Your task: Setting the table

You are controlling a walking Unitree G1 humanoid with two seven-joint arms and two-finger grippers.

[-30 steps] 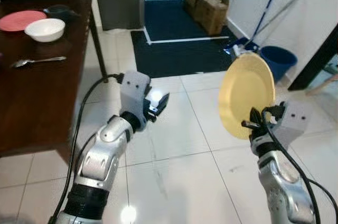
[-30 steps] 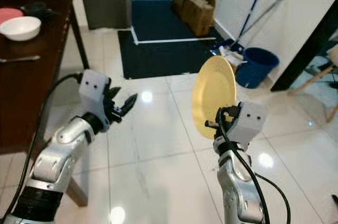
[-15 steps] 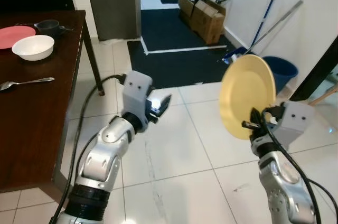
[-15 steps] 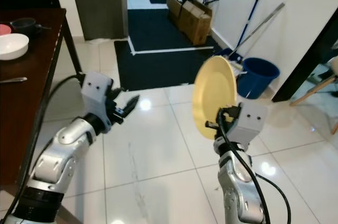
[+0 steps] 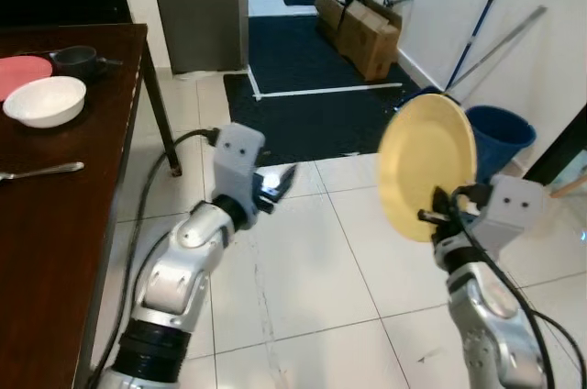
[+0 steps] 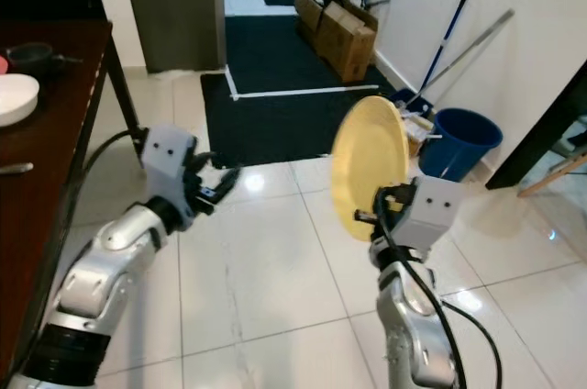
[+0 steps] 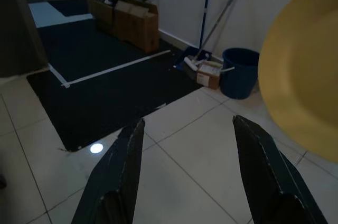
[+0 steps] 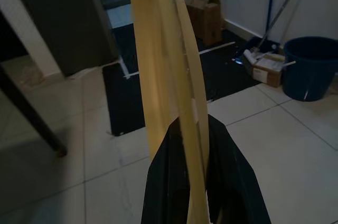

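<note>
While both silver arms are raised over bare white floor tiles, a yellow plate is held upright on edge at the near right, its lower rim clamped between the closed fingers of the right gripper. In the right wrist view the plate's rim is seen pinched between the two black fingers. The left gripper is held out at mid-height in the centre, forearm angled up from the lower left, its fingers spread apart with nothing between them.

Along the left, the dark wooden desk is bordered by a straight right edge, with open tiled floor between that edge and the arms. On the desk a spoon lies nearest, then a white bowl, then a red plate and a dark cup farther back. Beyond the tiles a dark mat is laid, a blue bucket and mop handles stand at the right wall, and cardboard boxes sit farthest.
</note>
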